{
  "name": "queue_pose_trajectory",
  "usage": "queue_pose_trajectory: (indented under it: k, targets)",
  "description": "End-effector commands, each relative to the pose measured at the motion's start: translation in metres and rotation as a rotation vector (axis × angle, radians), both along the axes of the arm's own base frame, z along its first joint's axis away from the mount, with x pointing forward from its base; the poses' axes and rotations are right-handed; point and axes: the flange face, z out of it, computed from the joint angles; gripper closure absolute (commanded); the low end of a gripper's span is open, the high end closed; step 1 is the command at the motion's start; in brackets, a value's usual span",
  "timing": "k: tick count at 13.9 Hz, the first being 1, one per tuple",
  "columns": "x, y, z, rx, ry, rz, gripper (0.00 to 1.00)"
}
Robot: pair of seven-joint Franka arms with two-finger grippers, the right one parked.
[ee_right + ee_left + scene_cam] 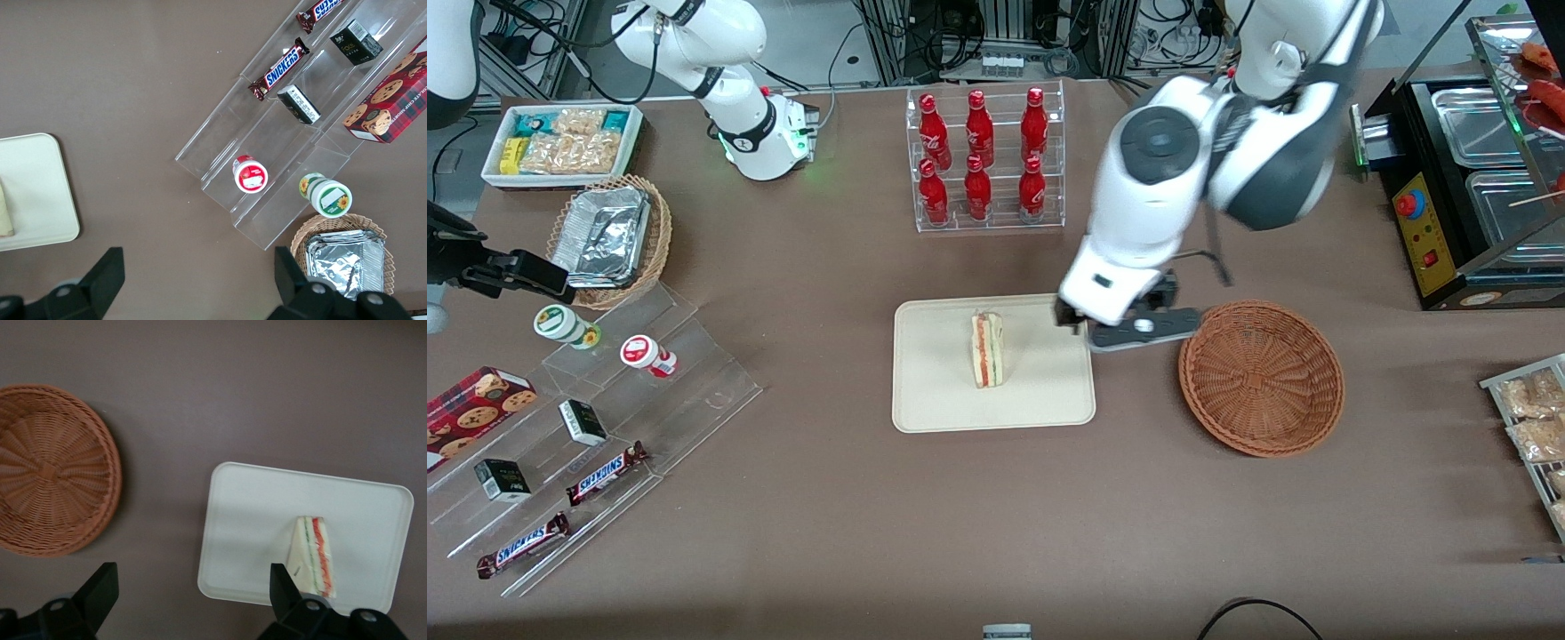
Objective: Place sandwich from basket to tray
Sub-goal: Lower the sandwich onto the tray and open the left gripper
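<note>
Front view: my gripper point(1107, 331) hangs above the tray's point(934, 391) edge nearest the basket point(1261, 377), between the 2. The sandwich point(988, 349) lies on the tray's middle, at my 9 o'clock, its long axis running toward the front camera; the wicker basket at 3 o'clock looks empty. My arm hides the fingertips here.

Left wrist view: my fingers point(100, 588) are spread wide and hold nothing. The sandwich point(313, 555) rests on the tray point(253, 513), its base partly covered by 1 finger; the basket point(53, 470) is cut off at the frame.

I judge the placing done, with only a retreat left.
</note>
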Motion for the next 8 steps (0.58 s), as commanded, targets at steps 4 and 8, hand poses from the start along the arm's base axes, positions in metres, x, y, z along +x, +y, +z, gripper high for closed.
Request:
queue_pose_trajectory:
  k: [4,8]
  targets:
    - [0.017,0.108,0.047,-0.02,0.025,-0.006,0.0]
    - [0.017,0.172,0.069,-0.012,0.063,-0.047,0.0]
